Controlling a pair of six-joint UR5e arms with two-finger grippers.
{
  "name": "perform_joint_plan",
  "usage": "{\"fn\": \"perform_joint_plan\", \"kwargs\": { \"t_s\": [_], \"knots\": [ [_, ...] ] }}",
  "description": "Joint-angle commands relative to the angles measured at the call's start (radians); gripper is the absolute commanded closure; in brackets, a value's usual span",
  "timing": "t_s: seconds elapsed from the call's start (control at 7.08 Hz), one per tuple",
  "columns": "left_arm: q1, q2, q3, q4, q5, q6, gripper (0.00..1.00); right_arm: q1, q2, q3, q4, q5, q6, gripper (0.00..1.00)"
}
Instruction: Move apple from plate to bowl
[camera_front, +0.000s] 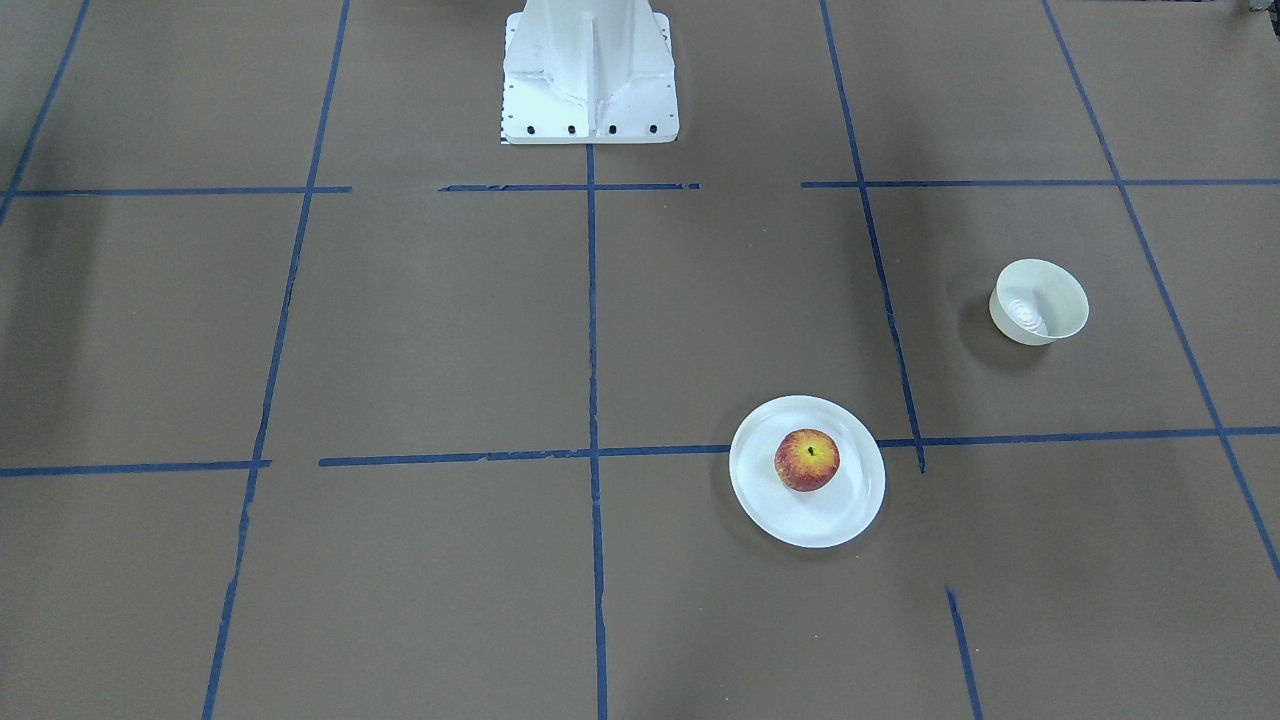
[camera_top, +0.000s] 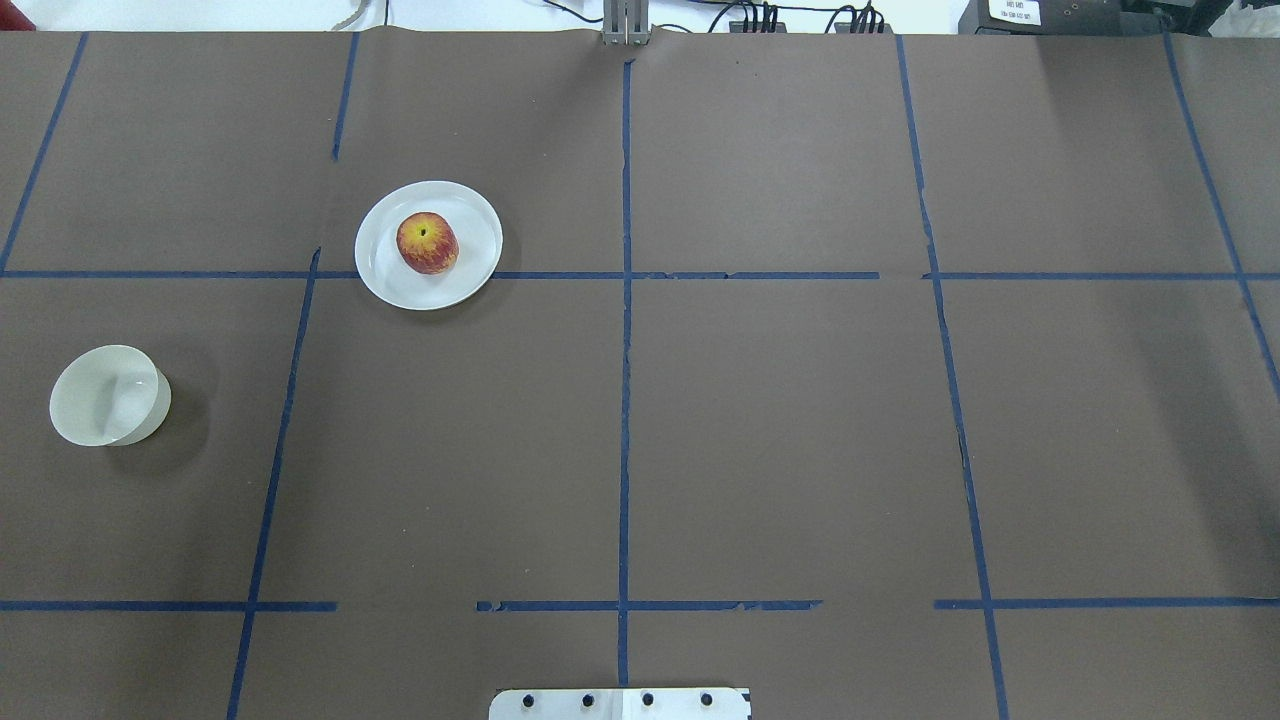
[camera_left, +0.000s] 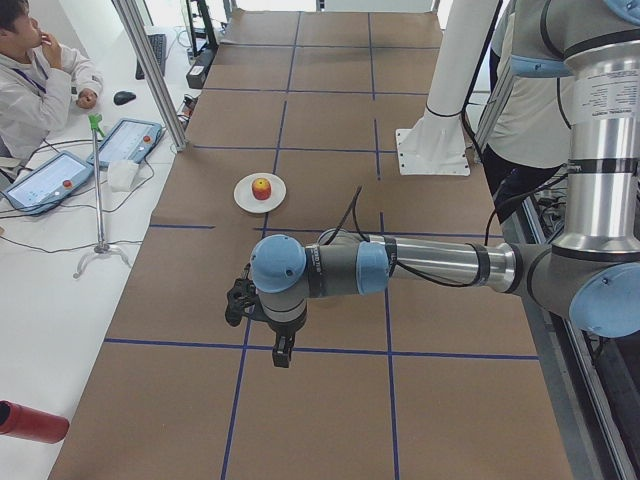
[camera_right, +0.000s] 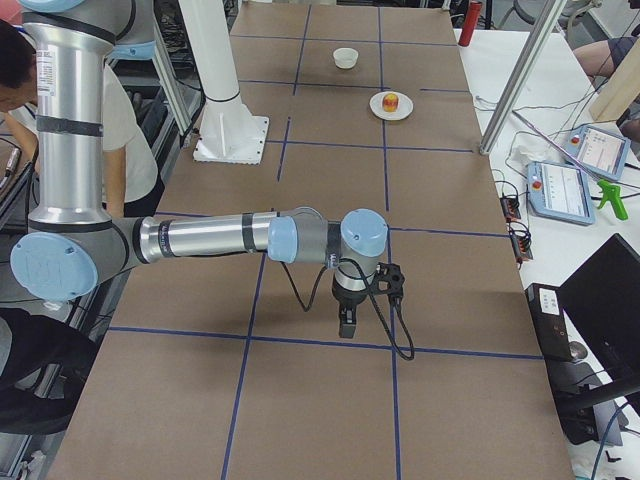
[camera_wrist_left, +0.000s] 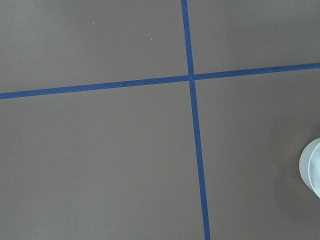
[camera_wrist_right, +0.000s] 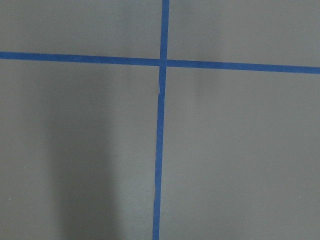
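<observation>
The apple (camera_front: 807, 459) sits upright on the white plate (camera_front: 812, 522), stem dimple up. It also shows in the overhead view (camera_top: 427, 242) on the plate (camera_top: 398, 287). The cream-white bowl (camera_top: 108, 395) stands empty, apart from the plate, on my left side, and its edge shows in the left wrist view (camera_wrist_left: 312, 167). My left gripper (camera_left: 283, 354) hangs above the table near the bowl's area. My right gripper (camera_right: 346, 324) hangs over the table's far right part. Each shows only in a side view, so I cannot tell whether it is open or shut.
The white robot base (camera_front: 590, 80) stands at the table's middle edge. Blue tape lines (camera_top: 625, 400) grid the brown table cover. A side table with tablets (camera_left: 50, 175), an operator and a metal post (camera_left: 150, 75) lies beyond the plate.
</observation>
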Motion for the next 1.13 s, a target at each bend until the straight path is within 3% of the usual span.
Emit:
{"fn": "perform_joint_plan", "kwargs": {
  "t_s": [0.0, 0.42, 0.56, 0.71, 0.99],
  "knots": [
    [0.0, -0.022, 0.009, 0.009, -0.035, -0.012, 0.0, 0.0, 0.0, 0.002, 0.0, 0.0, 0.0, 0.0],
    [-0.002, 0.048, 0.0, -0.002, -0.055, -0.005, 0.0, 0.0, 0.0, 0.0, 0.0, 0.0, -0.001, 0.0],
    [0.005, 0.061, -0.009, -0.11, -0.055, -0.009, 0.0, 0.0, 0.0, 0.0, 0.0, 0.0, 0.0, 0.0],
    [0.056, 0.061, -0.029, -0.22, -0.081, -0.149, 0.0, 0.0, 0.0, 0.0, 0.0, 0.0, 0.0, 0.0],
    [0.345, -0.003, -0.104, -0.395, -0.089, -0.619, 0.0, 0.0, 0.0, 0.0, 0.0, 0.0, 0.0, 0.0]
  ]
}}
